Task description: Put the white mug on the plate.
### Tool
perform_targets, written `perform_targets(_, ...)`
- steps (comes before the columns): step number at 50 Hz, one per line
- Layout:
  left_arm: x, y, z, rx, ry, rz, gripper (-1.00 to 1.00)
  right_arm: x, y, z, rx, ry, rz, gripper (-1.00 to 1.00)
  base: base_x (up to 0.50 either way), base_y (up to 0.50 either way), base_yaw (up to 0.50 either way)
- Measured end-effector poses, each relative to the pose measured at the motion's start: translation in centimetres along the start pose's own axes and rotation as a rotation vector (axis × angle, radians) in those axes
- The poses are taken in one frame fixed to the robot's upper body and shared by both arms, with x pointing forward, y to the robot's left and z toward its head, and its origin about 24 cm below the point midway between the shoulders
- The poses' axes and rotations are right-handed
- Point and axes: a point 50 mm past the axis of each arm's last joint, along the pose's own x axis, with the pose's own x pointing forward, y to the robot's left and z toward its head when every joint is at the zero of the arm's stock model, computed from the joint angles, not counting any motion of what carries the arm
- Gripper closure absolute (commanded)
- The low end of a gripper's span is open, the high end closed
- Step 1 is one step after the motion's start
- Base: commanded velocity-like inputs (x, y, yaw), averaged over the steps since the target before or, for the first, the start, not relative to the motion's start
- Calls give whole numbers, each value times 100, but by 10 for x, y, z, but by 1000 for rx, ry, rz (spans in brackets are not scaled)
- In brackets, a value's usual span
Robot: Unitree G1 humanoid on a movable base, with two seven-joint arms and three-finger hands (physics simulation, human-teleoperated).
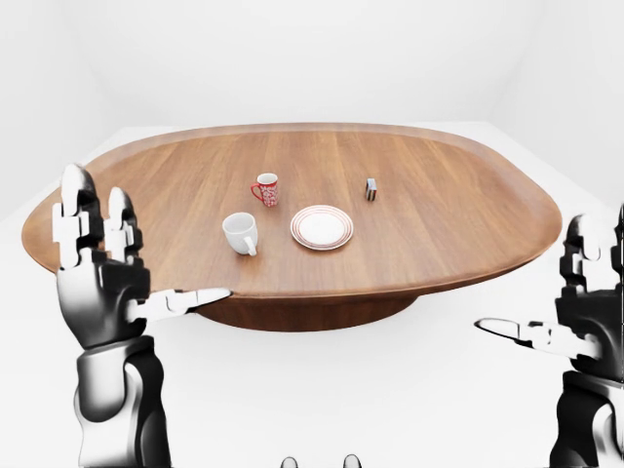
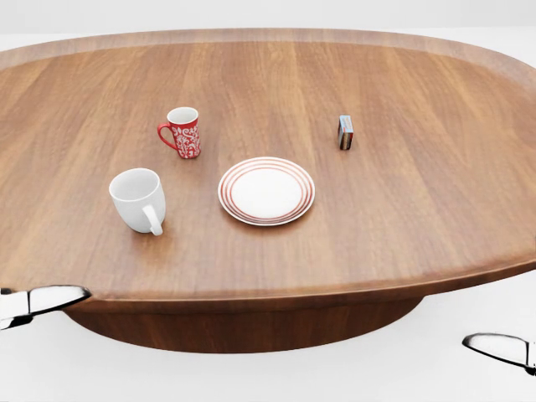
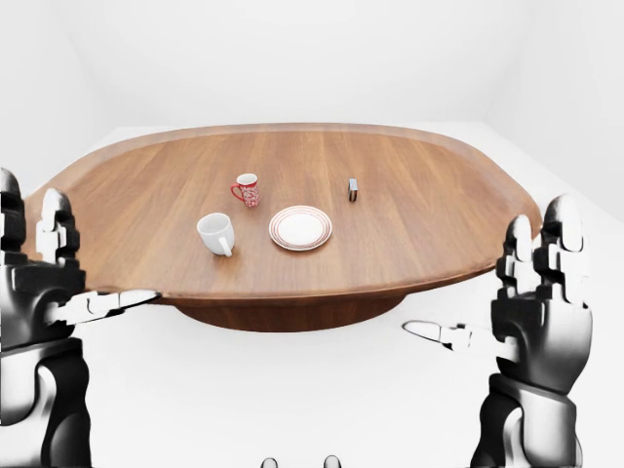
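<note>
The white mug (image 2: 138, 199) stands upright on the wooden table (image 2: 402, 209), handle turned toward the view's bottom, just left of the red-ringed plate (image 2: 266, 191), which has nothing on it. Both hands are held off the table, below its near edge, far from the mug. My left hand (image 1: 146, 252) is raised at the left with fingers (image 1: 74, 210) straight up and thumb out, open and holding nothing. My right hand (image 3: 490, 283) stands the same way at the right, open. In the head view only the thumb tips show at the lower corners.
A red patterned mug (image 2: 182, 131) stands above the white mug in the head view. A small box (image 2: 345, 131) stands upright to the upper right of the plate. White floor surrounds the oval table.
</note>
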Motion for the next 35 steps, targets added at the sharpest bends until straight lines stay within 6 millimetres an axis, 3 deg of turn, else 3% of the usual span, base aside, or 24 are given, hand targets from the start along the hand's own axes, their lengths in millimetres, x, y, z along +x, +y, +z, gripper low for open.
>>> perform_targets(9, -1, 18, 30, -23, -126, 81, -100, -13, -27, 29, -38, -99, -69, -100, 0, 0, 0)
perform_targets(19, -3, 26, 44, -37, -187, 124, -100, -20, -37, 38, -63, -123, -90, -100, 0, 2, 0)
perform_targets(35, -3, 29, 49, -71, -208, 144, -100, -21, -39, 39, -87, -115, -89, -100, 0, 47, 0)
